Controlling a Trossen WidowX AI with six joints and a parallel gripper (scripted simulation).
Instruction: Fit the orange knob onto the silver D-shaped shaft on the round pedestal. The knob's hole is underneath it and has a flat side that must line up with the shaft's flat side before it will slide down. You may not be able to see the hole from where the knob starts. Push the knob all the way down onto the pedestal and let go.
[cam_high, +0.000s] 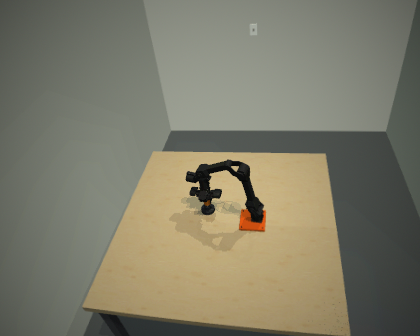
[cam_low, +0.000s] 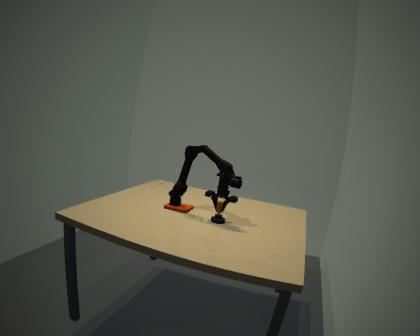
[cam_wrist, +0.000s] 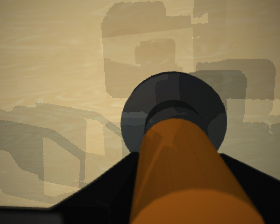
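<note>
1. My gripper points down, fingers pinching the orange cylindrical knob from 9 and 3 o'clock in wrist view
2. Knob roughly upright over the dark round pedestal; wrist view puts the pedestal's disc toward 12 o'clock, past the knob's far end
3. Silver shaft and knob's hole hidden; can't tell flat alignment or whether they touch
4. Pedestal stands on the pale wood-topped table
5. My arm's orange base plate is between 3 and 4 o'clock of the pedestal in top view, near it
</note>
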